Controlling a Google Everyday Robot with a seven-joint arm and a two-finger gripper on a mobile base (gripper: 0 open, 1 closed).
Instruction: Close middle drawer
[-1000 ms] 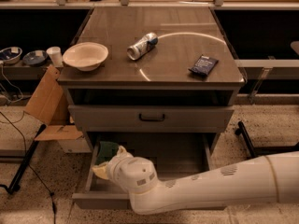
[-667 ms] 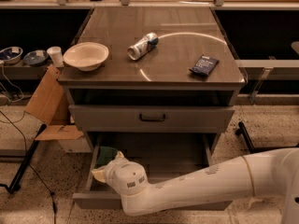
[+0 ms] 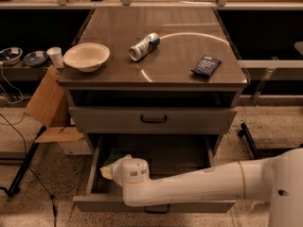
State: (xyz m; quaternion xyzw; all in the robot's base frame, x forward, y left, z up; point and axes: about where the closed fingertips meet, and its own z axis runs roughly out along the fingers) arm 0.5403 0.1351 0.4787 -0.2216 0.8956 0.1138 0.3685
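The cabinet has a dark open slot under its top. Below that is a drawer front with a black handle, nearly flush. The lowest drawer is pulled far out. My white arm reaches in from the right over this open drawer. Its wrist sits in the drawer's left part. My gripper is hidden behind the wrist, down inside the drawer, next to a green object.
On the cabinet top lie a cream bowl, a tipped can and a dark packet. A cardboard box and cables stand at the left. A black stand leg is at the right.
My wrist dipped down and left inside the open drawer, then went further down. The drawers have not visibly moved.
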